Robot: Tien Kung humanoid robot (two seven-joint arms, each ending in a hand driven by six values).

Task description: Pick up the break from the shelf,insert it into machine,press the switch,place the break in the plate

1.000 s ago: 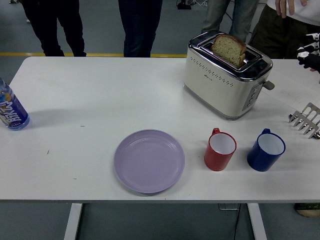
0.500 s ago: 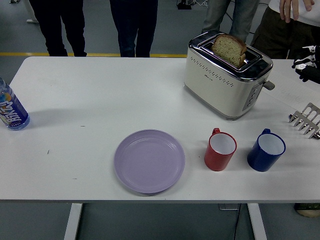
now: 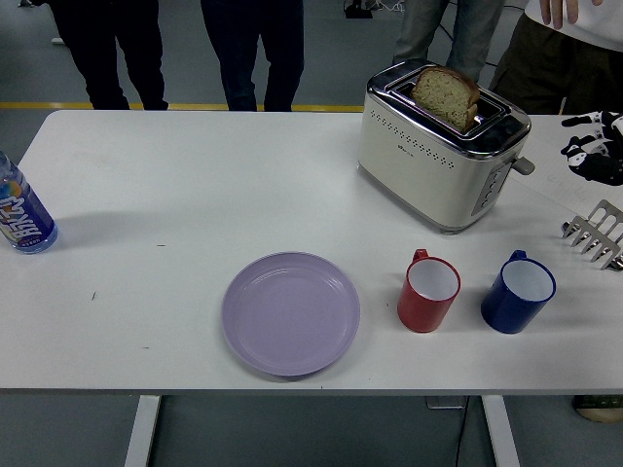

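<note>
Right hand is advancing toward the toaster, now right of its lever; fingers curling loosely, holding nothing. Bread slice is sitting upright in the toaster slot; plate lying in front-left.

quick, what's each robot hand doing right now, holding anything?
Left hand: not in view.
Right hand: at the right edge beyond the toaster, holding nothing; open or shut cannot be told.

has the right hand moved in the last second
Yes. The right hand has come further in from the right edge and lower, nearer the toaster lever; a second ago it only showed at the edge.
</note>
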